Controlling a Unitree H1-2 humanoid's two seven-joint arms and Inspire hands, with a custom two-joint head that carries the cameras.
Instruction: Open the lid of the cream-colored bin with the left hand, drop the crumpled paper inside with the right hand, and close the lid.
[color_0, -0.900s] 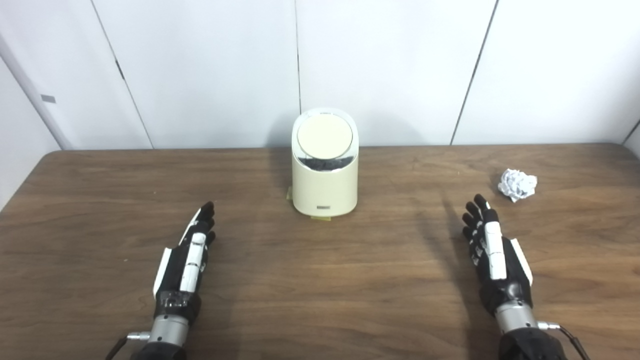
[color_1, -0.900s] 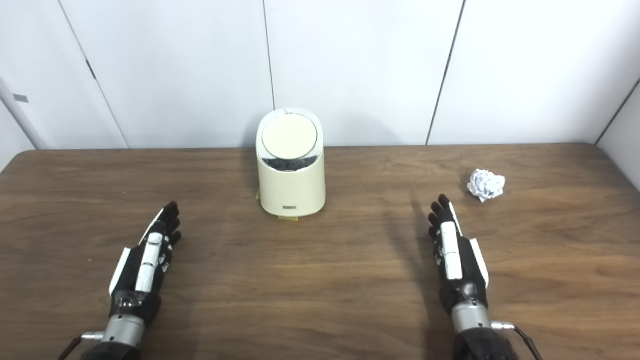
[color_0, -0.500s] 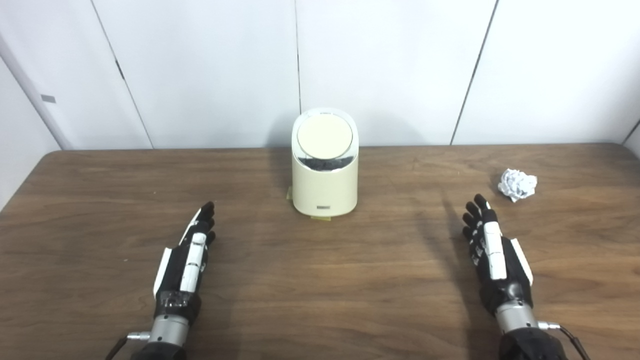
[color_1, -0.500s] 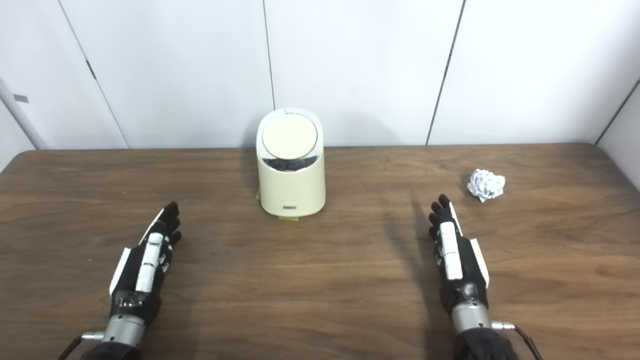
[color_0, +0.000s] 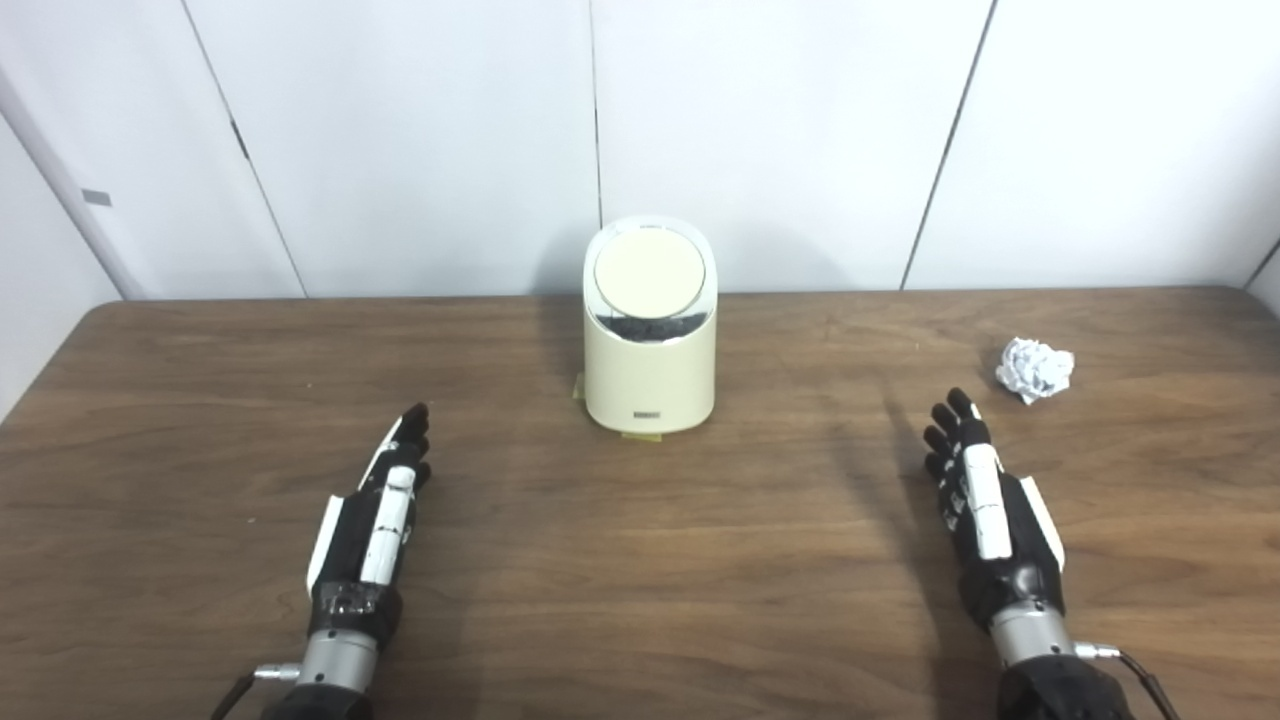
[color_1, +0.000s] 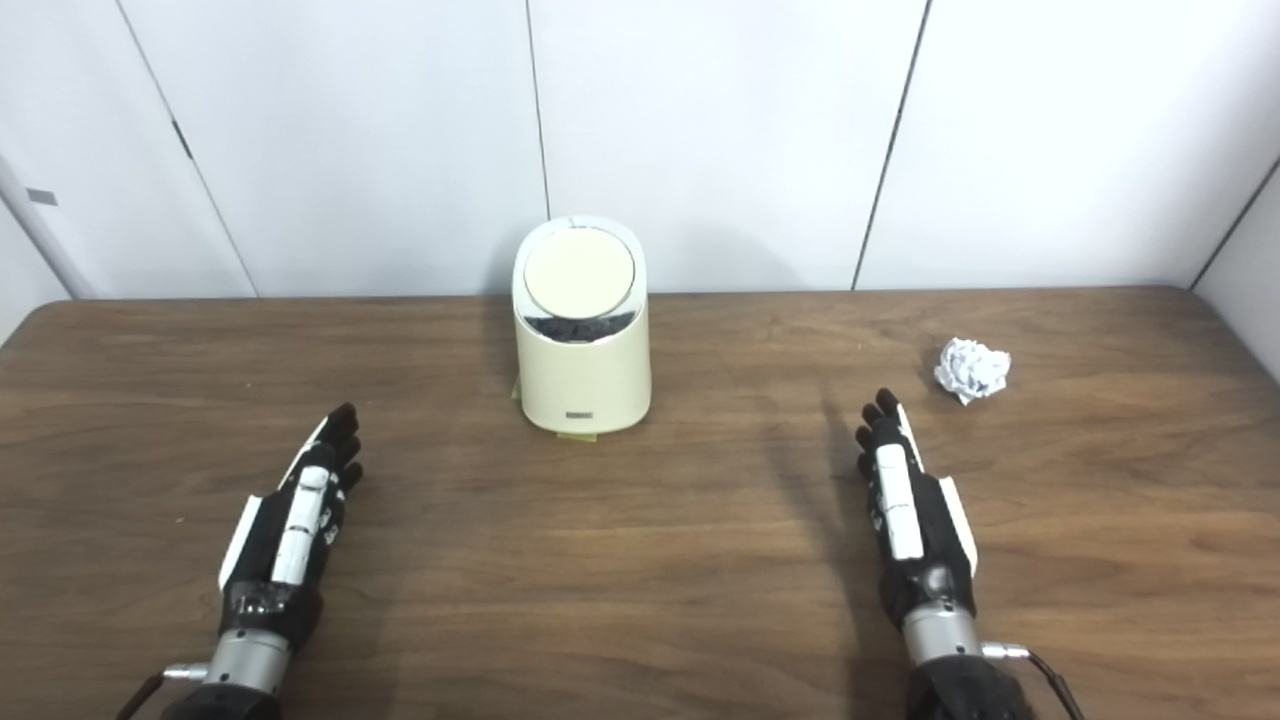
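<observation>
The cream-colored bin (color_0: 650, 370) stands upright at the back middle of the wooden table, its round lid (color_0: 648, 275) closed and tilted toward me. A white crumpled paper ball (color_0: 1035, 368) lies on the table at the far right. My left hand (color_0: 375, 510) hovers above the table at the front left, fingers stretched out and holding nothing, well short of the bin. At the front right my right hand (color_0: 985, 505) is open too, fingers pointing forward, a short way in front of and left of the paper.
The brown wooden table (color_0: 640, 560) reaches to white wall panels (color_0: 780, 140) behind the bin. A small yellowish tape piece (color_0: 640, 435) shows at the bin's base. The table's left edge and rounded corner (color_0: 60, 360) lie at far left.
</observation>
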